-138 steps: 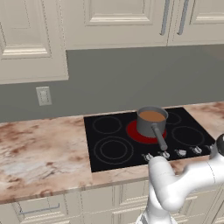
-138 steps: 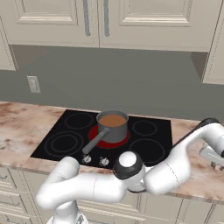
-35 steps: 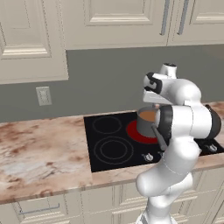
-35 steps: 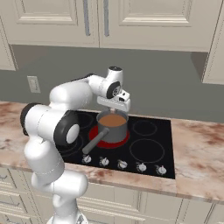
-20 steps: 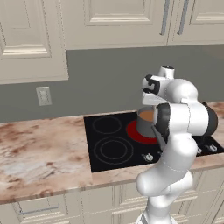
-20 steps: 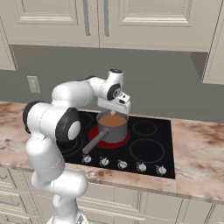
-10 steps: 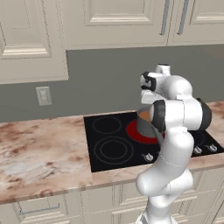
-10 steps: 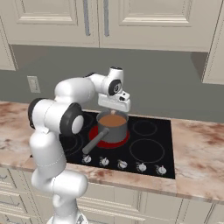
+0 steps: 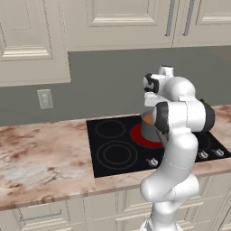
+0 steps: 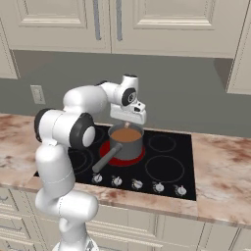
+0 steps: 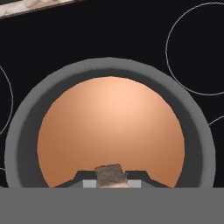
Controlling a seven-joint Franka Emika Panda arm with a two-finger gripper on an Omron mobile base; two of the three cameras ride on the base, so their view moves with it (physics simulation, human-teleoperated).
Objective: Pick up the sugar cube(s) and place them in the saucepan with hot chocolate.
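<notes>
The gripper [image 11: 111,180] hangs directly above the saucepan [image 11: 26,127], its fingers clamped on a small brownish sugar cube [image 11: 110,174] (mottled, more tan than white) that sits over the near edge of the hot chocolate [image 11: 109,127] filling the pan below it

The saucepan [image 10: 126,144] is a small grey round pot standing upright on the red glowing burner [image 10: 106,149] of the black stove, its long straight handle [image 10: 105,159] pointing toward the knobs. Smooth light-brown hot chocolate [image 11: 109,131] fills it nearly to the rim. A small brownish sugar cube [image 11: 111,175] is pinched between the gripper [image 11: 111,178] tips, directly above the liquid.
</notes>
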